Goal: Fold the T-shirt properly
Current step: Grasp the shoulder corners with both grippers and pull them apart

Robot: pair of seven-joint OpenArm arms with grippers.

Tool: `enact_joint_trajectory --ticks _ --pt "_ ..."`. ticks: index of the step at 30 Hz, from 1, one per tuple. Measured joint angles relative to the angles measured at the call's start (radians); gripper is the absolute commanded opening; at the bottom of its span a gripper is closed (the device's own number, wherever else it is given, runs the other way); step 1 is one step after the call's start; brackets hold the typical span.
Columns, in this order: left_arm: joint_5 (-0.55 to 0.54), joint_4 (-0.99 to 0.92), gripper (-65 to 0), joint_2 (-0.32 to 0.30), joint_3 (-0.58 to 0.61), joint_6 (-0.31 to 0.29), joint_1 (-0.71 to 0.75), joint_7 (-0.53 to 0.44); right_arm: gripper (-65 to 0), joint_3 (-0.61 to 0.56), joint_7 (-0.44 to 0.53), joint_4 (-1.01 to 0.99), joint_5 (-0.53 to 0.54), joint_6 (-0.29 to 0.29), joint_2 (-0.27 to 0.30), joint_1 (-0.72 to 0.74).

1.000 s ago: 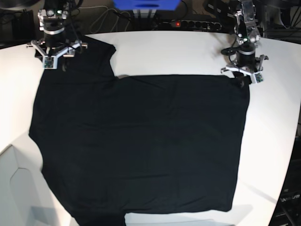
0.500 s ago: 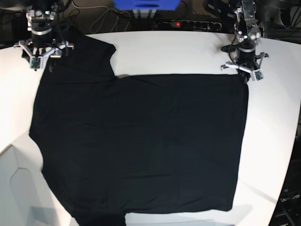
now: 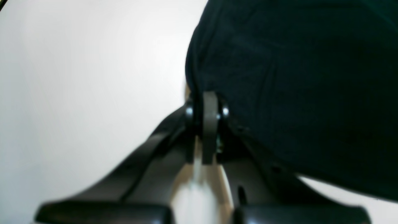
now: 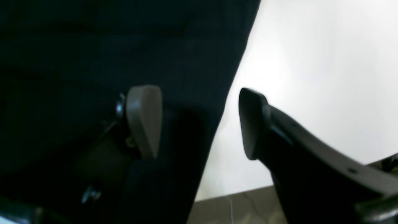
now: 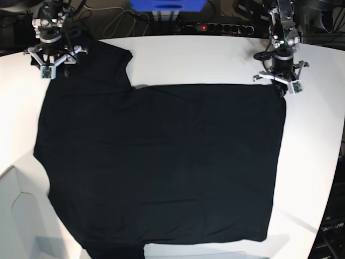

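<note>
- And here, at the far left of the base view, comes my right gripper [image 4: 199, 124], jaws spread wide, a broad gap between the fingers and nothing in their grip!
- One of its fingers [image 4: 144, 121] is over the black cloth, the other [image 4: 253, 124] is out past the cloth's edge, over the white table [image 4: 298, 93]. Whether either one touches what lies below, I cannot tell.
- Just beyond that gripper, a piece of the cloth reaches away toward the far edge of the table, and a grey surface [image 4: 233, 205] shows past that edge.
- Now to the middle, and it's all T-shirt [image 5: 161, 162]! Black side up, it spreads broad and mostly flat between my two grippers and runs from them down toward the bottom of the base view, with a few soft creases.
- Between my grippers, white table shows beyond the shirt's far edge.
- And over on the right, my left gripper [image 3: 203, 124] has its jaws closed, with a pinch of the T-shirt at its far corner!
- The cloth bunches upright right at those fingertips, the rest of the shirt lies inward of them, and bare white table is on their outer side.
</note>
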Motion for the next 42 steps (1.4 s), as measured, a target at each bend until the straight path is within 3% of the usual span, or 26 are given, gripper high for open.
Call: enact_joint_trajectory --ticks 7,13,19,22,27,42 --pt "0.003 0.0 -64.9 0.0 0.0 0.0 0.002 0.0 -25.0 0.027 -0.078 -0.039 -0.001 0.022 0.0 0.054" --pt "0.008 0.0 -64.9 0.0 0.0 0.0 0.002 0.0 -26.4 0.084 -0.187 -0.037 0.003 0.176 -0.012 0.114" --pt "0.008 0.0 -64.9 0.0 0.0 0.0 0.002 0.0 -37.6 0.111 -0.217 -0.035 0.007 0.301 -0.021 0.125" --pt "0.008 0.0 -64.9 0.0 0.0 0.0 0.002 0.0 -45.5 0.111 -0.226 -0.035 0.015 0.311 -0.021 0.125" --pt "0.008 0.0 -64.9 0.0 -0.001 0.0 0.002 0.0 -65.0 0.11 -0.232 -0.034 0.014 0.316 -0.021 0.124" --pt "0.008 0.074 -64.9 0.0 -0.051 -0.004 0.047 0.001 -65.0 0.184 -0.25 0.124 0.004 0.318 -0.025 0.093"
